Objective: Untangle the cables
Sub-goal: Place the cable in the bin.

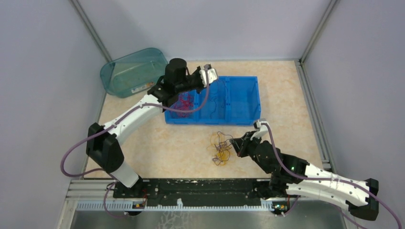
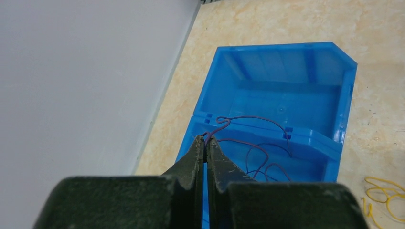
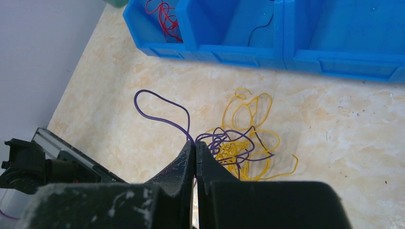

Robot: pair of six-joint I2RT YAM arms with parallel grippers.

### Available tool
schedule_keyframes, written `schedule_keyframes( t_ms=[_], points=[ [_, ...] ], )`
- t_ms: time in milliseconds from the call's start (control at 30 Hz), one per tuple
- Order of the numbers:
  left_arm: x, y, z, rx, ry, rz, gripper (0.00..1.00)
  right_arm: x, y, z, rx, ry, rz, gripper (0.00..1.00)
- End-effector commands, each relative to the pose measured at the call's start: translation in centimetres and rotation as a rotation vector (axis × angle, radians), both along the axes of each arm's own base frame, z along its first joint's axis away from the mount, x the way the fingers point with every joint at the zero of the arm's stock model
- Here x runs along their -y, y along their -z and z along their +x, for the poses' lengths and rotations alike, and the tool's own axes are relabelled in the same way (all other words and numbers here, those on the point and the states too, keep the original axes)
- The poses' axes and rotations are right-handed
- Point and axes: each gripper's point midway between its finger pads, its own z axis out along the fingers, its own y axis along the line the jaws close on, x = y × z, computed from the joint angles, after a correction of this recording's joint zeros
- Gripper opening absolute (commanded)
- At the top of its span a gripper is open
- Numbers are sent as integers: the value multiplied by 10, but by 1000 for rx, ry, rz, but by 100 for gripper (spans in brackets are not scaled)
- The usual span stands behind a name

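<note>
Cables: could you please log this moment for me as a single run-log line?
left gripper: shut on purple cable trailing into blue bin | right gripper: shut on purple strand of purple-yellow tangle on table | red cables: in bin

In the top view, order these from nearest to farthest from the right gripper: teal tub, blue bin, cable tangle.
1. cable tangle, just left of the right gripper
2. blue bin, behind it
3. teal tub, far back left

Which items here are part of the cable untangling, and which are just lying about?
Part of the job:
purple cable, pinched by the left gripper over the blue bin
yellow-and-purple tangle on the table, the right gripper shut on a purple strand
red cables in the bin's end compartment

Lying about:
teal tub, far-left corner
</note>
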Motion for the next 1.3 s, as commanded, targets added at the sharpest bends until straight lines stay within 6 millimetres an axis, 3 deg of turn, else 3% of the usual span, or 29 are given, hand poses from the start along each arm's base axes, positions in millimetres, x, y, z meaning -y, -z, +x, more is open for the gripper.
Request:
schedule_keyframes(
  t_ms=[0, 200, 267, 300, 367, 400, 533, 567, 600, 733, 833, 933, 1033, 1267],
  points=[
    [1, 10, 13, -8, -39, 34, 5, -3, -36, 1, 42, 2, 81, 0],
    [3, 21, 33, 1, -100, 67, 3, -3, -38, 2, 44, 3, 87, 0],
    [4, 22, 38, -1, -112, 71, 8, -3, -38, 2, 45, 4, 86, 0],
    [4, 22, 40, 2, -114, 76, 19, -3, -38, 2, 45, 5, 85, 0],
    [5, 23, 43, -6, -117, 89, 56, -3, -38, 2, 47, 5, 83, 0],
    [5, 23, 43, -10, -114, 102, 70, -3, -39, 2, 48, 5, 81, 0],
    [-1, 13, 35, -10, -85, 110, 85, -4, -40, 3, 45, 4, 72, 0],
    [-3, 8, 29, -10, -69, 101, 93, -5, -40, 3, 44, 1, 71, 0],
    [-5, 3, 22, -9, -54, 94, 99, -6, -40, 2, 43, -2, 73, 0],
    [-12, -7, -10, -39, 42, 106, 100, -10, -43, 2, 47, -11, 77, 0],
    [-14, -7, -57, -89, 213, 127, 100, -12, -48, 3, 54, -17, 82, 0],
    [-22, 3, -113, -168, 411, 154, 100, -15, -53, 3, 64, -26, 90, 0],
    [-28, 19, -152, -279, 513, 167, 99, -21, -60, 3, 77, -48, 101, 0],
    [-30, 52, -200, -387, 588, 182, 89, -40, -85, 0, 125, -119, 145, 0]
  ],
)
